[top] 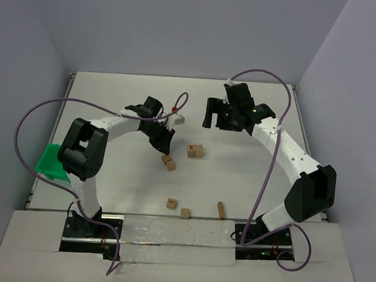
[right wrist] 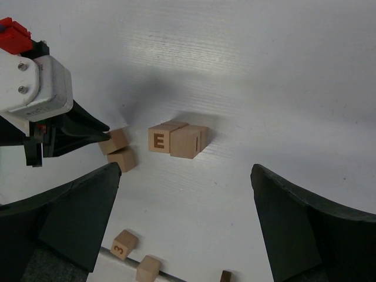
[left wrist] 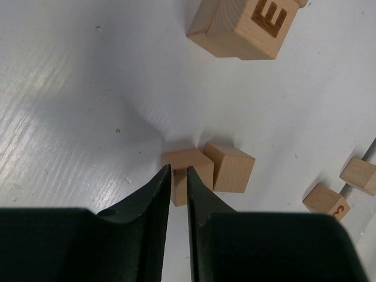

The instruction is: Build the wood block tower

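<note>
Left hand (left wrist: 178, 171) nearly pressed together low over a wood block (left wrist: 200, 166), right arm raised, right hand (right wrist: 185, 174) spread wide

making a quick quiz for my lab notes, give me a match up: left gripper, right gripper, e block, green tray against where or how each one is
1 left gripper
2 right gripper
3 E block
4 green tray

a at the table's left edge
b jaws wide open
c right beside another block
d jaws almost together at a plain block

Pairs: 1-d, 2-b, 3-c, 4-a
</note>
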